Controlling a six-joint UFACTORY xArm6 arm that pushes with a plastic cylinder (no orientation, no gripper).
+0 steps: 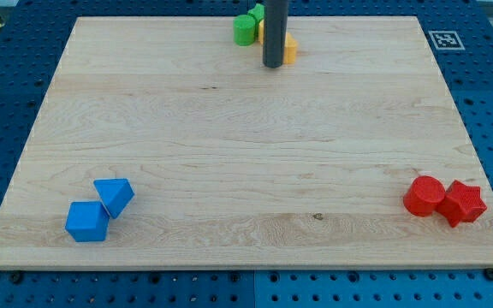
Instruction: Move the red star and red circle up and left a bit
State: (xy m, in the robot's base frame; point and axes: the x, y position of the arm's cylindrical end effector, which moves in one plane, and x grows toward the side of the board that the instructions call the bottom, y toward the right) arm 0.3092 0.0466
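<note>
My tip [272, 65] sits at the view's top, near the middle of the table's [229, 145] far edge. No fingers on this arm, just a straight dark rod [274, 30] coming down from above, so nothing to open or close and nothing gripped.

Right around the tip is a small cluster. A yellow block [288, 49] shows just to the rod's right, partly hidden behind it; shape can't be made out. Green blocks [246, 26] sit just to the rod's left, touching each other or nearly so; the front one looks roundish, the back one is mostly hidden. Can't tell if the tip touches any of these.

Task blocks are well apart from the tip, at the view's bottom right corner. Red circle [424, 196] stands upright as a short cylinder, w/ the red star [464, 203] just to its right, the two touching. Both lie close to the table's right edge and near its bottom edge.

At the view's bottom left, also far from the tip, two blue blocks: a blue cube [87, 222] and a blue triangle [115, 195] up and right of it, touching.

Table is pale wood on a blue perforated base [7, 77]. A black-and-white marker [444, 38] sits at the top right corner.
</note>
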